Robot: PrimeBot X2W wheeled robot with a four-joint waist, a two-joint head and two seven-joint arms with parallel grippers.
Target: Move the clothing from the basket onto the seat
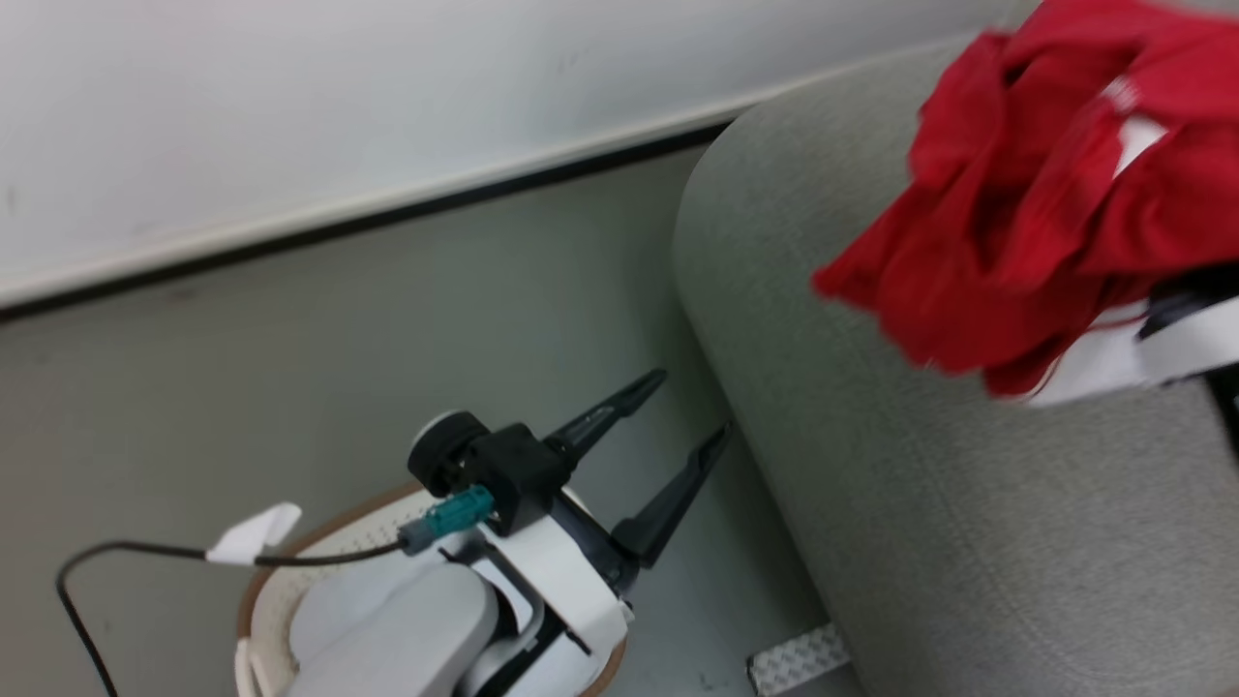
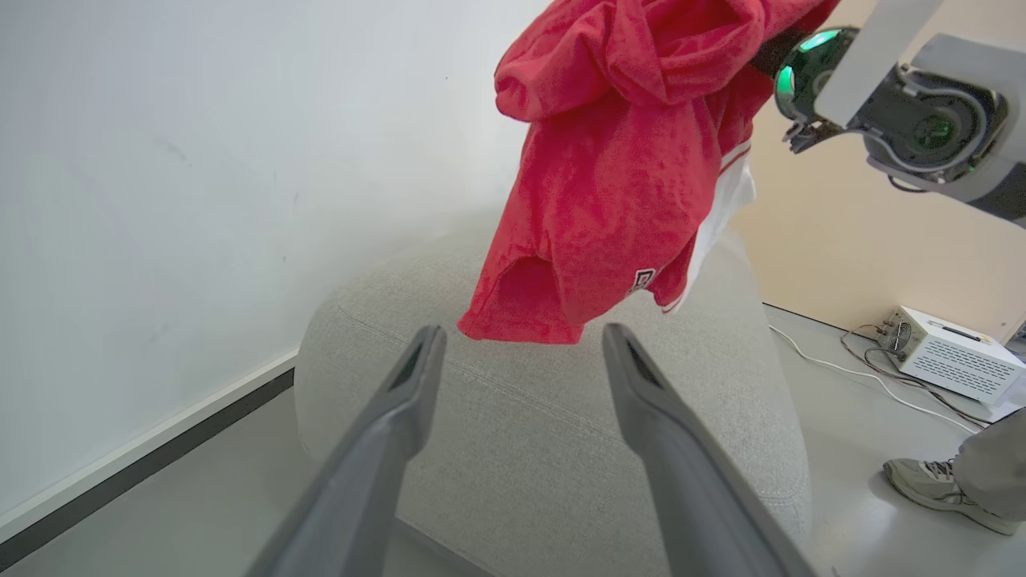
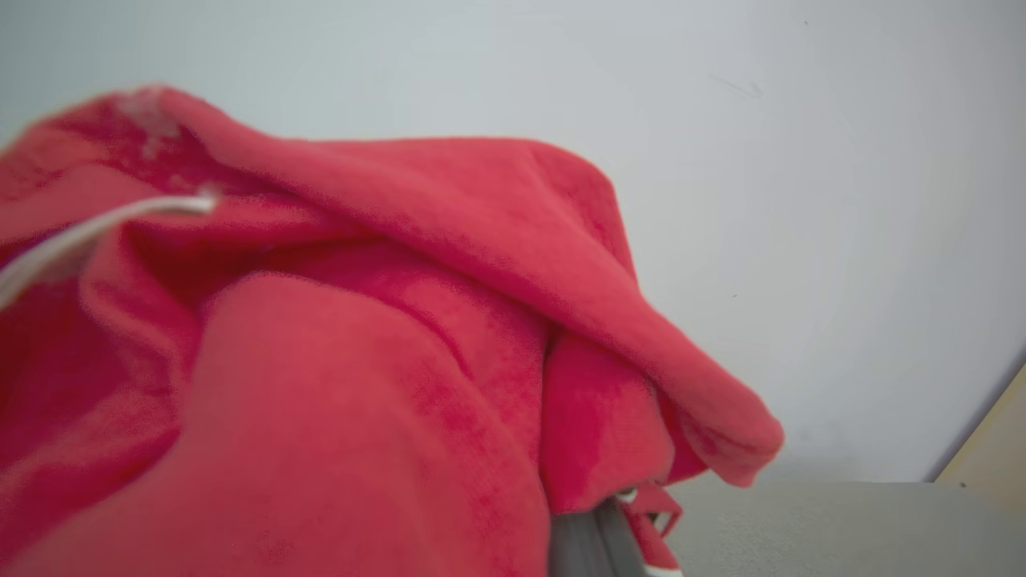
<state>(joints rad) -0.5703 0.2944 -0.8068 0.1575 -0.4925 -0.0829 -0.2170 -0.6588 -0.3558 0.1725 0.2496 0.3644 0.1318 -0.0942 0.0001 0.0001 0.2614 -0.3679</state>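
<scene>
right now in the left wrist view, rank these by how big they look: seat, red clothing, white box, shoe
1. seat
2. red clothing
3. white box and shoe: they look about alike, so not ranked

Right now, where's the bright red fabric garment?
The bright red fabric garment hangs at the head view's upper right, gripped by the right pincer, above the large light grey upholstered seat.

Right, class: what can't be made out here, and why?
- Right gripper: right wrist view, draped red garment covers nearly all.
- Basket's inside: head view, left arm covers it.
- Garment's lettering: left wrist view, too small, folded.
- Person: left wrist view, edge leaves only shoe and trouser leg.
</scene>
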